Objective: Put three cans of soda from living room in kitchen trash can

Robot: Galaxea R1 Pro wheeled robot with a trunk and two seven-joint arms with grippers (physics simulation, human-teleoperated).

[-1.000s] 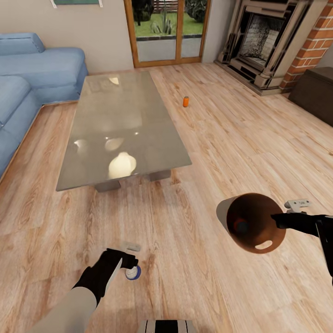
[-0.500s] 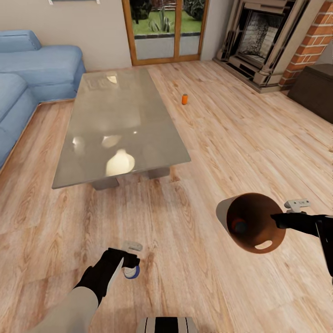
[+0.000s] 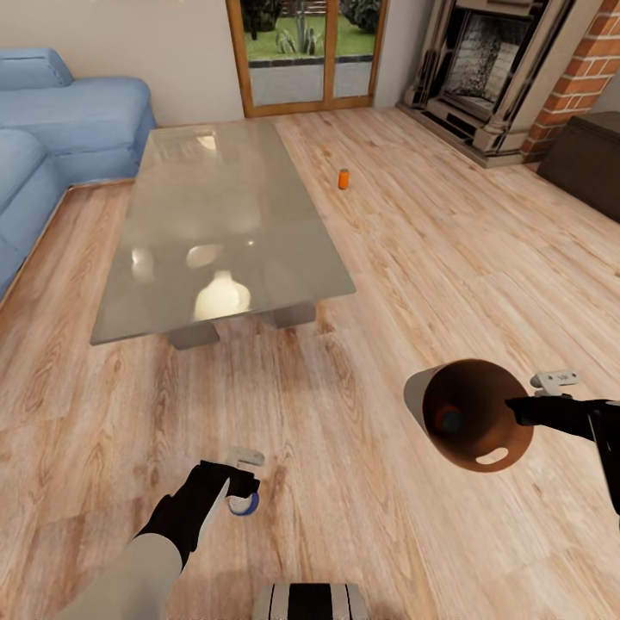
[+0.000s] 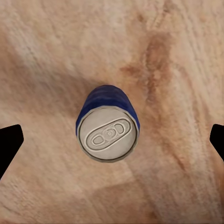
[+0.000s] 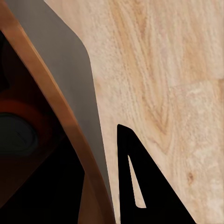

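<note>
Over grainy planks, cylindrical blue can (image 4: 108, 129)

- The trash can's (image 5: 70, 116) grey wall and brown-orange rim are rising just beside one black gripper finger (image 5: 140, 186).
- A can of soda (image 5: 16, 135) is lying inside, dim in shadow.
- Light wood plank floor (image 5: 163, 70) is spreading beyond the finger.
</note>
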